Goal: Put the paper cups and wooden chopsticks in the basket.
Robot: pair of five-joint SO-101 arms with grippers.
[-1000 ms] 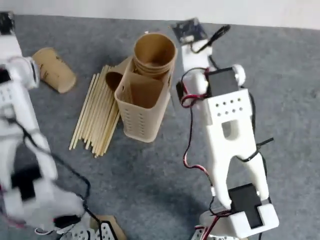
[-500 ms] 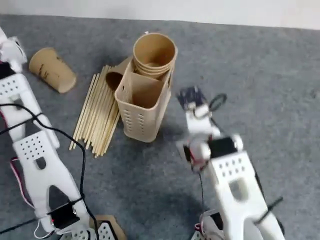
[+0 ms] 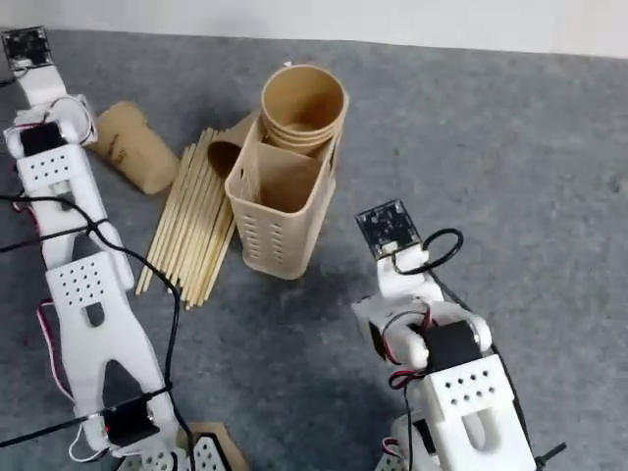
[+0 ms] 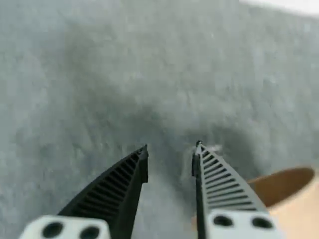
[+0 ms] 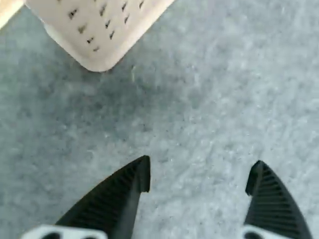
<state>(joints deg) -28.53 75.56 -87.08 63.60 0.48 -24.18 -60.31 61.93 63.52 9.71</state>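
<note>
**A:** What are we seeing w/ the cups & sticks?

**B:** We're looking at a beige perforated basket [image 3: 280, 221] standing upright approx. mid-bench, w/ a divider inside. The stacked cups [image 3: 302, 103], plain brown paper, are sitting in its far compartment. A tipped cup [image 3: 224, 152] is lying against the basket's left wall. The wooden chopsticks [image 3: 191, 221] are lying in a flat bundle on the grey bench [image 3: 510, 177], right beside the basket. A loose cup [image 3: 132, 159] is lying on its side at their far left. We can't tell if it's touching them.

**A:** And the arms?

**B:** The left arm [image 3: 69, 245] is stretching along the bench's left side toward the far corner. The left pincer [image 4: 169, 149] is pointing down at bare bench, fingers slightly apart w/ nothing btwn them and the loose cup just beside one finger. The right arm [image 3: 451, 383] is sitting folded at the near side. The right pincer [image 5: 199, 172] is hovering over bare bench w/ fingers wide apart & the basket's base ahead of it.

**A:** Room to move?

**B:** We're seeing open bench right of the basket and btwn it and the right arm. The chopsticks are lying hemmed btwn the left arm & the basket. A pale wall [image 3: 392, 20] is running along the far edge.
</note>
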